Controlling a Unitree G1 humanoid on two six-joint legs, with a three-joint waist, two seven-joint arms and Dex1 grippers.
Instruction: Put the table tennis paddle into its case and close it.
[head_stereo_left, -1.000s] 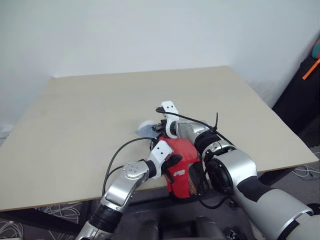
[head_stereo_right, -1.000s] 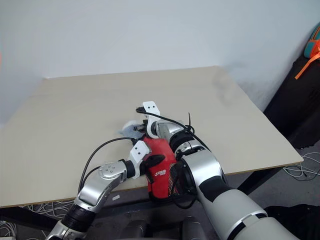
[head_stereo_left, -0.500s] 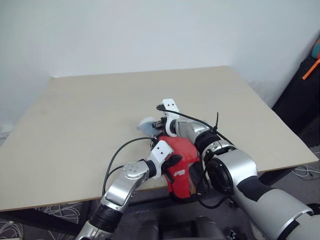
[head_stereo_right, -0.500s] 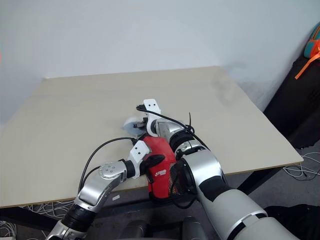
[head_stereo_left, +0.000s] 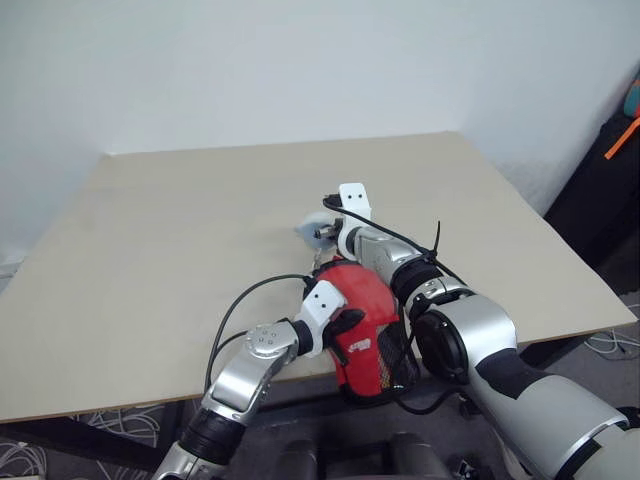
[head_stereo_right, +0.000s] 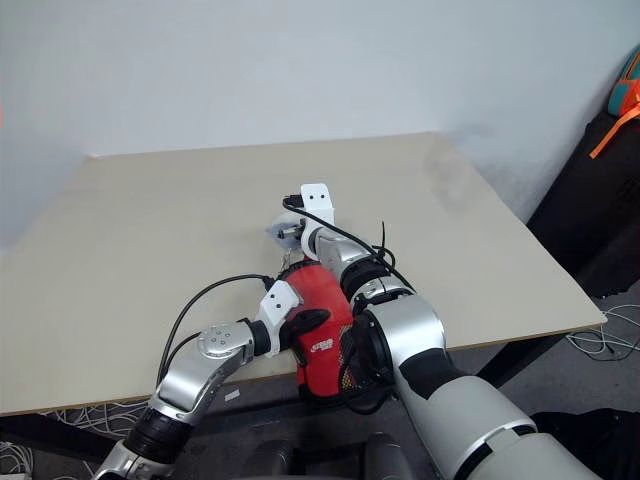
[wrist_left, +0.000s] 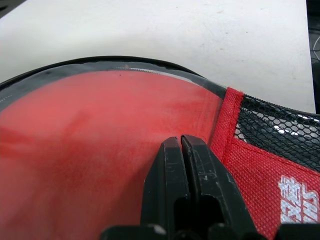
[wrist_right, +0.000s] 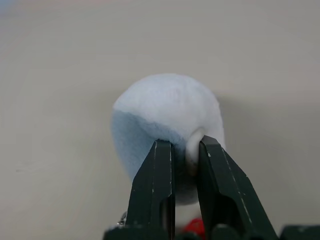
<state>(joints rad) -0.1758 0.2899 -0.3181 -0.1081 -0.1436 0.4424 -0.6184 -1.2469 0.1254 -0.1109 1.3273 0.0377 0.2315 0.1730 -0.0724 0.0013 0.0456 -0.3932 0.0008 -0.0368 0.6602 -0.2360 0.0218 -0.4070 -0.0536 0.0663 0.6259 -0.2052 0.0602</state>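
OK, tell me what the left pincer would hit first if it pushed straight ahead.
The left pincer, shut, already lies against the case, on its clear side over the red paddle. Past the case's edge, bare table.

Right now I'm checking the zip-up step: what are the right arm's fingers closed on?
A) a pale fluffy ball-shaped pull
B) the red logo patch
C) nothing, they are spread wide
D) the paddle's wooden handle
A: in the right wrist view the right gripper's two black fingers pinch a small white loop of a pale blue-white fluffy ball, above the table.
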